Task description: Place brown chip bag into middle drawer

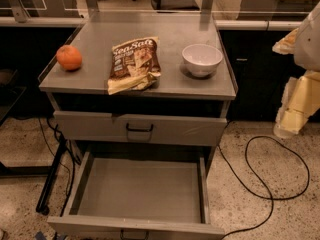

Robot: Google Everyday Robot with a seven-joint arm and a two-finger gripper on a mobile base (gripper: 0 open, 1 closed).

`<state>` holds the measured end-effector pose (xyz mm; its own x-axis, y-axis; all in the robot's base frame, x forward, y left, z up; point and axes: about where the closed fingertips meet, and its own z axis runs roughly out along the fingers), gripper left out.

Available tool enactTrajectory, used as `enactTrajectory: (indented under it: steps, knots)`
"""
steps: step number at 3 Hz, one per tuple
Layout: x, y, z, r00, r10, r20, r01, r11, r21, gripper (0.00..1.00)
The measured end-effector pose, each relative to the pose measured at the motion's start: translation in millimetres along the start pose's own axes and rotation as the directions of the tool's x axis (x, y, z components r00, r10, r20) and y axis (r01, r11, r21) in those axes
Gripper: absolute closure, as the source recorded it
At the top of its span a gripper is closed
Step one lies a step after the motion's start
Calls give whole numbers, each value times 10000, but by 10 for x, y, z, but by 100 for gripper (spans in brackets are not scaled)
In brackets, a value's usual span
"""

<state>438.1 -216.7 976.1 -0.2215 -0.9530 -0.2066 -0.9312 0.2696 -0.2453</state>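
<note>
Countertop (100, 79) holds brown chip bag (134, 64); middle drawer (140, 189) open; tool (290, 120) at right, state unclear.

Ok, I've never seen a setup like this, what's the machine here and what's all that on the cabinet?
It's a single camera view looking down on a grey metal cabinet. The pale shapes at the right edge are the robot's arm; its gripper hangs there, beside the cabinet and clear of it. On the cabinet top lie an orange fruit at left, the brown chip bag in the middle and a white bowl at right. Below, a drawer with a black loop handle is shut, and under it the middle drawer is pulled open. The bag is not held: it lies on top.
</note>
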Motion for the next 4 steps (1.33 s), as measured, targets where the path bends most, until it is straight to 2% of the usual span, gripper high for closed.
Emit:
enactTrajectory:
  steps: [1, 2, 3, 4]
  knots:
    - [0, 0, 0, 10000, 0, 0, 0, 10000, 1, 0]
    - [-111, -64, 60, 9998, -148, 151, 147, 9999, 78, 0]
    - [-477, -179, 241, 9973, -730, 115, 728, 9972, 187, 0]
    - [-1046, -325, 466, 9880, -1542, -68, 1542, 9880, -5, 0]
